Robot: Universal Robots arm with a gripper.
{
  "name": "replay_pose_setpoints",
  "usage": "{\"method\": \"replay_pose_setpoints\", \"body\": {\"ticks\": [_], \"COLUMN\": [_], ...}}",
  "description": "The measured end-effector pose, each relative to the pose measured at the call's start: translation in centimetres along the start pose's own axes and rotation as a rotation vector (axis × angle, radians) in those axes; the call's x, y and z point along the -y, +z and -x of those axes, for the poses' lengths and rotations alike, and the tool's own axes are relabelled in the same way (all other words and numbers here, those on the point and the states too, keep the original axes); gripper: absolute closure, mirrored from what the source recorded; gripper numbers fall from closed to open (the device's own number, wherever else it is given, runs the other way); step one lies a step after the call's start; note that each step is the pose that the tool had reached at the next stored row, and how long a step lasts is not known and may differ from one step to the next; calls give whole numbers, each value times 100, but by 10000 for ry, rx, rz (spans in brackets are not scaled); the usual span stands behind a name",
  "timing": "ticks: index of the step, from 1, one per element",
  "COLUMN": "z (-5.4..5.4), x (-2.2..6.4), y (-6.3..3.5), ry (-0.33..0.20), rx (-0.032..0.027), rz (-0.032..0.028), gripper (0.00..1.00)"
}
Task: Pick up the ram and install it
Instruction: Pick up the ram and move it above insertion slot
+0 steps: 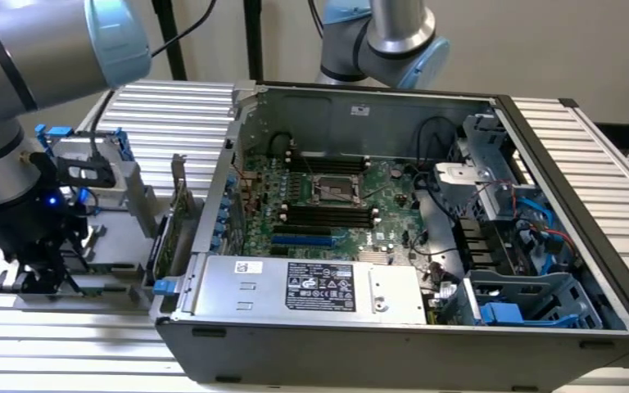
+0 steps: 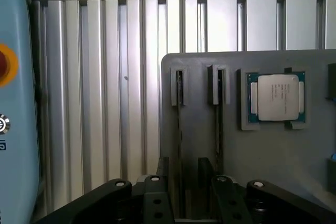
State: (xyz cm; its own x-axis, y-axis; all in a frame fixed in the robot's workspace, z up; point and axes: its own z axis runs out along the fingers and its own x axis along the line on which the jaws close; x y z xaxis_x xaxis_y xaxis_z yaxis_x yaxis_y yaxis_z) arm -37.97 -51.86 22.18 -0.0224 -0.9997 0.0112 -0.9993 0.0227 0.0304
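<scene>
- At the exterior view's lower left, the pincer (image 1: 42, 277) hangs released above a grey tray (image 1: 124, 233) on the surface (image 1: 74, 344).
- The ram (image 2: 179, 124) stands on edge in a tray slot, near the processor chip (image 2: 276, 97).

Light is even and diffuse in both views, probably from overhead. In the exterior view the inside of the case (image 1: 402, 348) sits in soft shade, darker than the bright ribbed table (image 1: 173, 106). In the wrist view the table's slats carry pale glare streaks and the processor lid (image 2: 277, 97) gleams mildly.
</scene>
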Motion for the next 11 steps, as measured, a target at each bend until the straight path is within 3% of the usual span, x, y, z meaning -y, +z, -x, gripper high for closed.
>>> {"method": "replay_pose_setpoints", "body": {"ticks": [11], "z": [2], "x": [0], "y": [201], "ry": [-72], "rx": [-2], "rz": [-1], "gripper": [64]}}
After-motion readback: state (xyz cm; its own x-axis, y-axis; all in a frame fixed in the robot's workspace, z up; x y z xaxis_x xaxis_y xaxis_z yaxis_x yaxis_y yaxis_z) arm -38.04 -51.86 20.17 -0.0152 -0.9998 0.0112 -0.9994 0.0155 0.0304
